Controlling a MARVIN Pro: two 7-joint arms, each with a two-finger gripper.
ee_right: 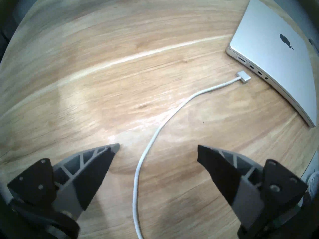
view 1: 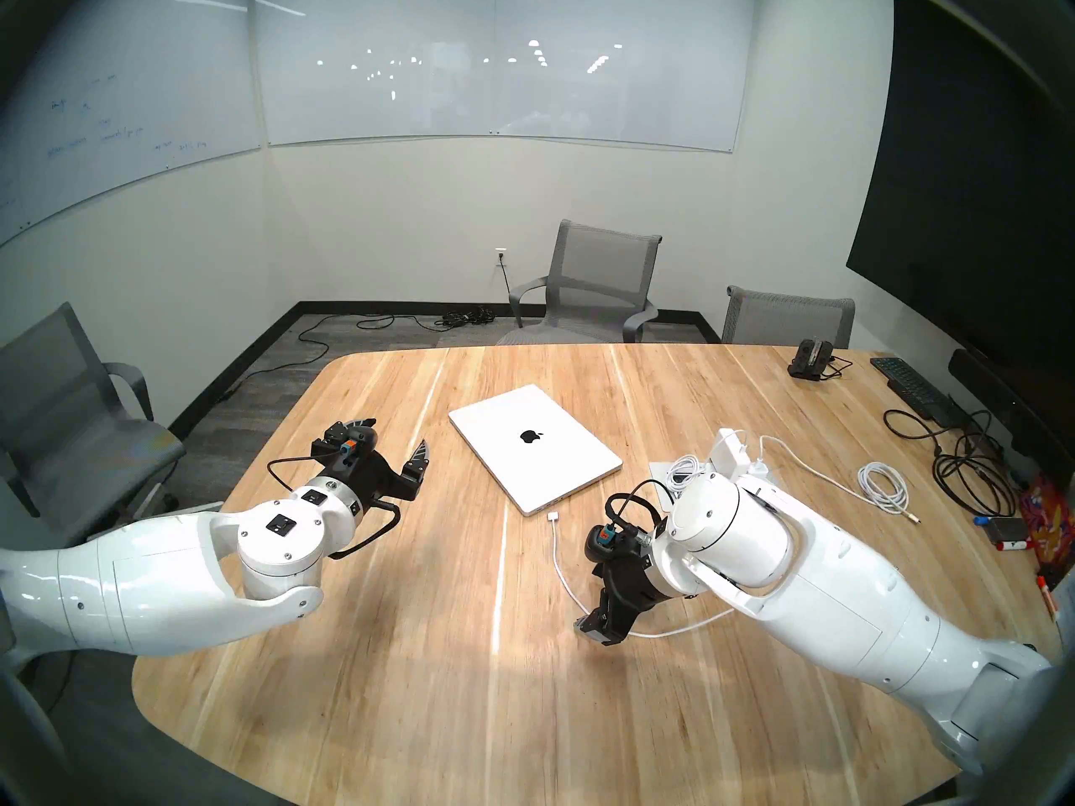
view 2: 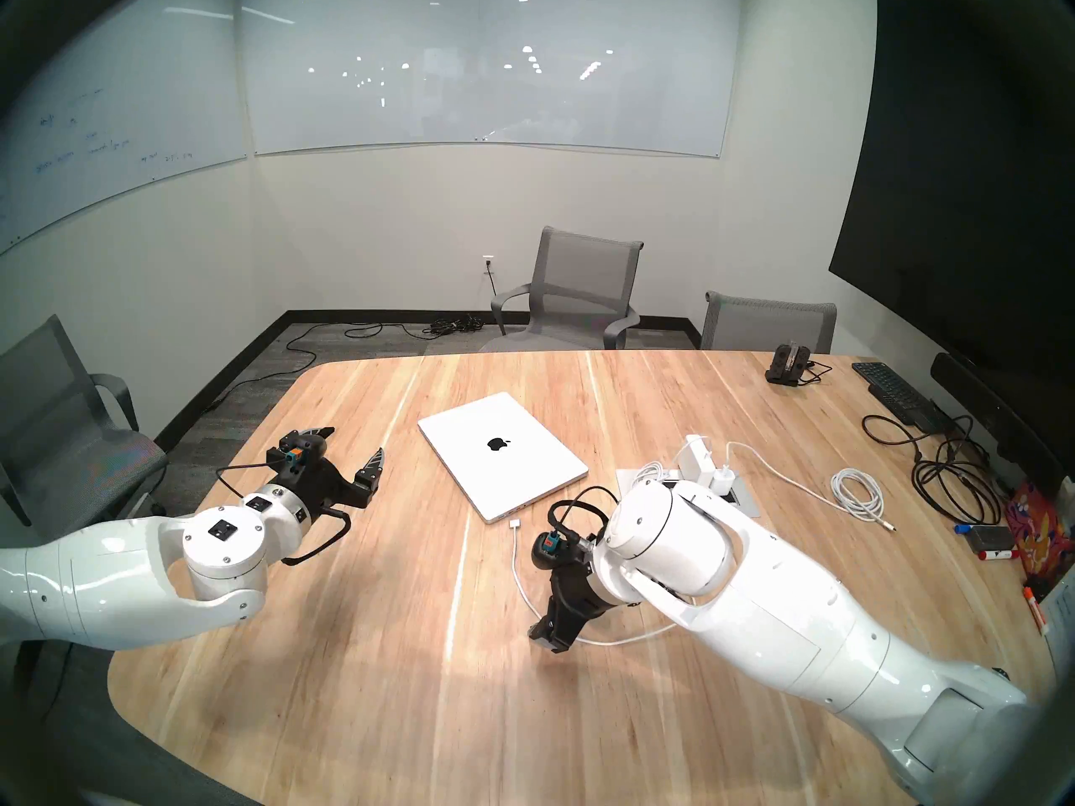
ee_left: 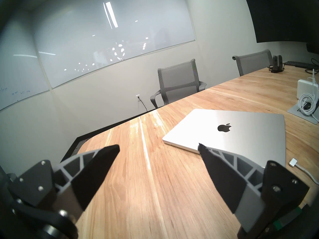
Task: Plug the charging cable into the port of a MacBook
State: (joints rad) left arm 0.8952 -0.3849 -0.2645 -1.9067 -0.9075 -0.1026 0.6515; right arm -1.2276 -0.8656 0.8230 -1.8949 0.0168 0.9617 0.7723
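While both sets of jaws gape empty, the right gripper [ee_right: 158, 145] straddles the cable [ee_right: 174, 112], unlifted. Next: pinch near its connector [ee_right: 243, 77], then align with the MacBook [ee_right: 276, 49] ports.

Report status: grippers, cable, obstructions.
Both open: left gripper idle, right gripper over charging cable. Connector unplugged beside MacBook. Path clear.

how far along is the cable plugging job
Done: nothing yet; the charging cable lies loose on the table, its connector just short of the MacBook ports. In hand: the open right gripper straddles the cord from above. Left: grasp and insert. The left gripper is open and empty.
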